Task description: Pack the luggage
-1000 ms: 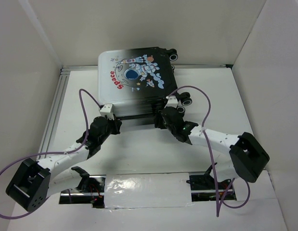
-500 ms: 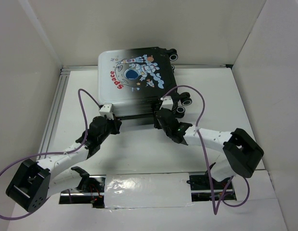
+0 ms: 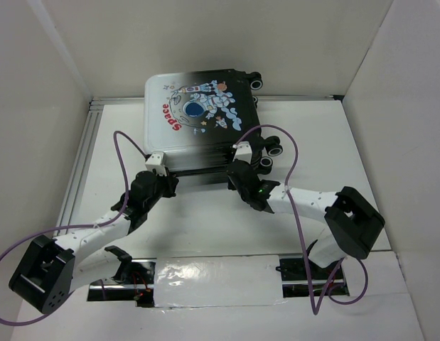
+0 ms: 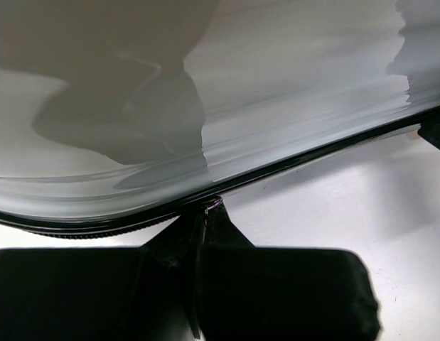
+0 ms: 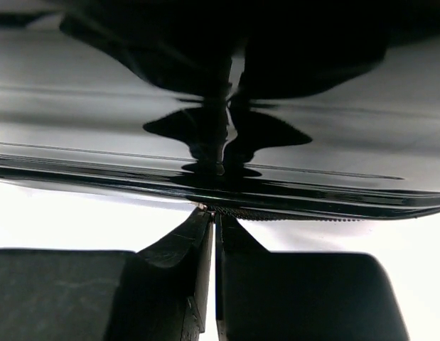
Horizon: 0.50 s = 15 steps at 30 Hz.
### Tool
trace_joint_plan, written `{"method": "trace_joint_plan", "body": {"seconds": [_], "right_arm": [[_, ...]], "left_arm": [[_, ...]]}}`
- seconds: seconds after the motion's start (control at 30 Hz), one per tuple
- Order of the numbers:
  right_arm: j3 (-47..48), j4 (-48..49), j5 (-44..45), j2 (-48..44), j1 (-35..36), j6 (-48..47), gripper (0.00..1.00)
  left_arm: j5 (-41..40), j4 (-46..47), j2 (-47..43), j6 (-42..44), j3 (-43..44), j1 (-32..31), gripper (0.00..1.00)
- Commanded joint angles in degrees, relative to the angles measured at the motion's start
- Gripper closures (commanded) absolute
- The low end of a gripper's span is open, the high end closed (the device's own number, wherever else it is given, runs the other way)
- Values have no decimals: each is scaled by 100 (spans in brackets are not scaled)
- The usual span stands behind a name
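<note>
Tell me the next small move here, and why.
Probably slide the right gripper leftward along the zipper seam of the suitcase, toward the left gripper. The lid lies shut, and both grippers are pinched closed at that seam, seemingly on zipper pulls, though those are too small to confirm.

Two slim white arms, left arm (image 3: pixel 99 231) and right arm (image 3: pixel 305 202), black at the joints, boxy black shoulders, purple cable (image 3: pixel 124 145) looping off each; left gripper (image 4: pixel 204 213) and right gripper (image 5: pixel 214 213) matte black.
</note>
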Motion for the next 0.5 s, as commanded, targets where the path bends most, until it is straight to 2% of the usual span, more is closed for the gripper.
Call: {"method": "trace_joint_plan", "body": {"seconds": [0.0,0.13,0.2,0.23,0.27,0.33,0.47], "right_arm": [[339,308,333,39,-4,-37,90],[339,308,385,39,-4,-37,82],[339,308,386,100,-4,-90,82],[339,360,386,101,-4,-142,86],[391,361,386,101,-4,-143,94],[444,361,386,154,-4,-265,100],[515,19,745,224,-4,-266,100]], "left_arm": [[-81,513,-160,130,11,57,100],[-80,513,-160,130,11,57,100],[-80,513,-160,130,11,57,100],[-80,513,-160,130,11,57,100],[-80,453,-160,130,63,57,100],[-80,242,-213,130,116,57,100],[-265,-363,-388,8,353,171,100]]}}
